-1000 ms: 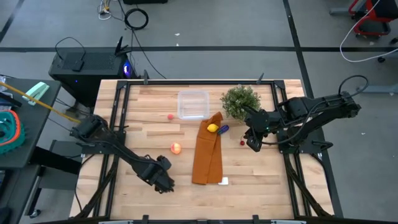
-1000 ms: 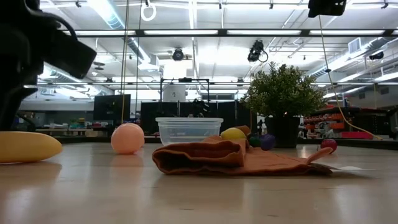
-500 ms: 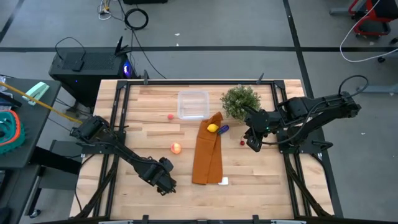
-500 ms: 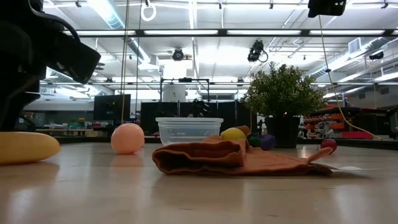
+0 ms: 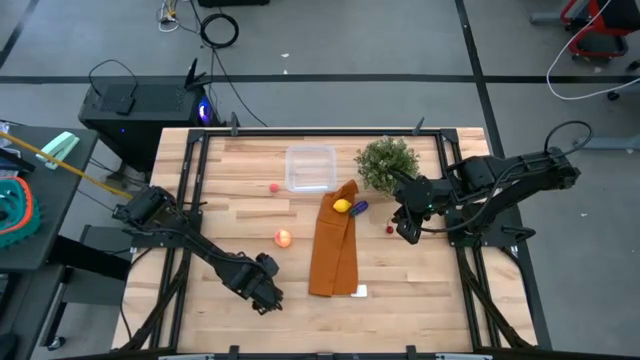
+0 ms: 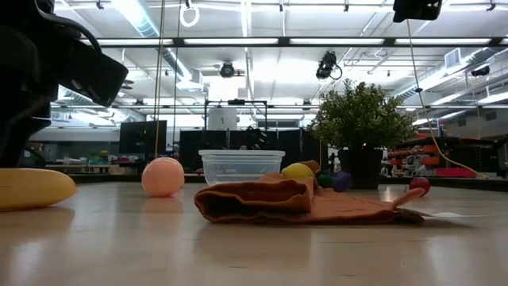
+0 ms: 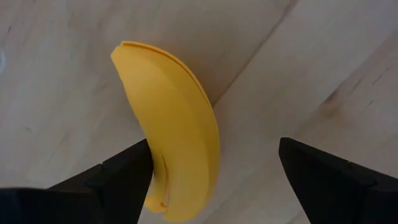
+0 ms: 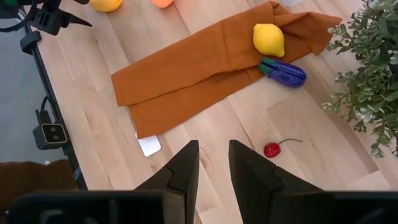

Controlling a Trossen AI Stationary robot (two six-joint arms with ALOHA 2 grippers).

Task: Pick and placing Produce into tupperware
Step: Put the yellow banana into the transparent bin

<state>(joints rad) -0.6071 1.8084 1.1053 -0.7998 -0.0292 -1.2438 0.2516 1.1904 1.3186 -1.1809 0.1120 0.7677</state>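
Wooden table (image 5: 200,210) fills centre of high view; orange-brown cloth (image 5: 333,245) runs down its middle, w/ potted plant (image 5: 385,162) upper right of centre and clear tupperware (image 5: 310,167) just left of plant, apart from cloth's top end. Left gripper (image 7: 214,180) at lower left of centre, fingers spread wide over banana (image 7: 174,130) lying on table, not gripping; right gripper (image 5: 408,230) at centre right, fingers narrow w/ a slim gap, holding nothing. Lemon (image 5: 342,206) on cloth's upper end, purple eggplant (image 5: 359,207) just beside it, red-orange fruit (image 5: 283,238) left of cloth, small red piece (image 5: 274,187) left of tupperware, cherry (image 8: 272,149) near right gripper.
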